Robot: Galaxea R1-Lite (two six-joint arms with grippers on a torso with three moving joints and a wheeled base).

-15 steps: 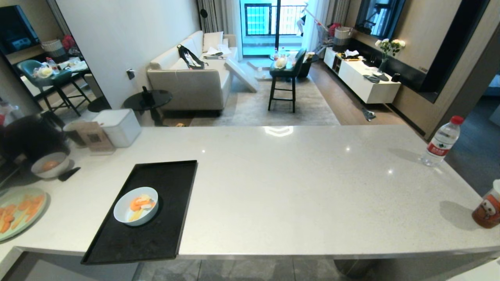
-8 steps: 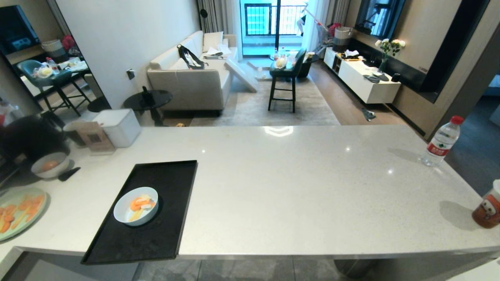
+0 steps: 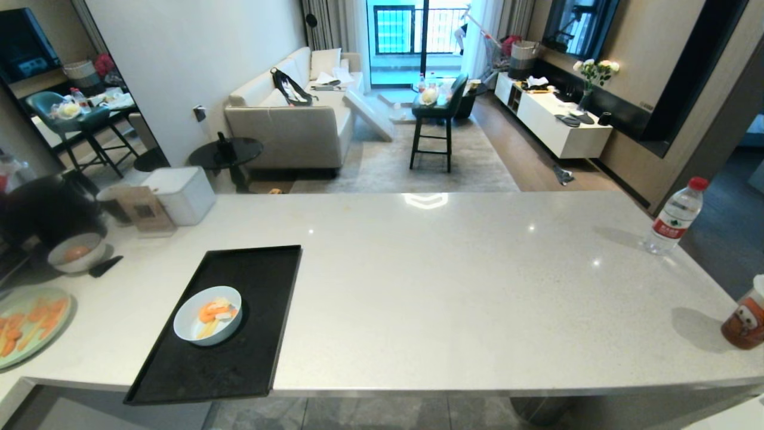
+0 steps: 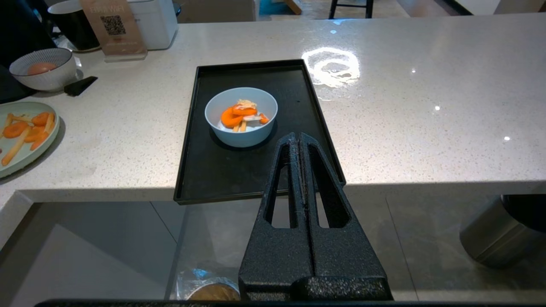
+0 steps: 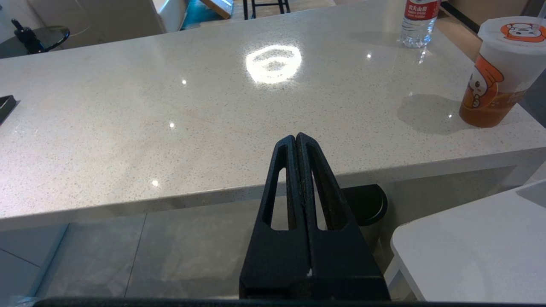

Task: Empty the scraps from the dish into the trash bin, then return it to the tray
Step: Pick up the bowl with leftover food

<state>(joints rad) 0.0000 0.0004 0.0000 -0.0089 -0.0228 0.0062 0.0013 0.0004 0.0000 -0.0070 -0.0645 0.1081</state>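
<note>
The dish [image 3: 208, 315], a small white bowl, stands on the black tray [image 3: 239, 364] at the counter's near left edge, and the tray's front overhangs that edge. Orange and pale scraps [image 3: 213, 312] lie in the dish [image 4: 241, 116]. My left gripper [image 4: 297, 136] hangs shut and empty in front of the tray [image 4: 213, 170], short of the counter. Below it, a shiny rim lined with crinkled clear plastic, the trash bin [image 4: 207, 286], shows only in part. My right gripper [image 5: 295, 136] is shut and empty before the bare right half of the counter. Neither arm shows in the head view.
A green plate of carrot pieces [image 3: 30, 325] and a grey bowl with an orange ball [image 3: 76, 252] sit left of the tray. A water bottle [image 3: 674, 218] and a drink cup [image 3: 746, 316] stand far right. A metal cylinder with a black round end [image 4: 490, 238] stands under the counter.
</note>
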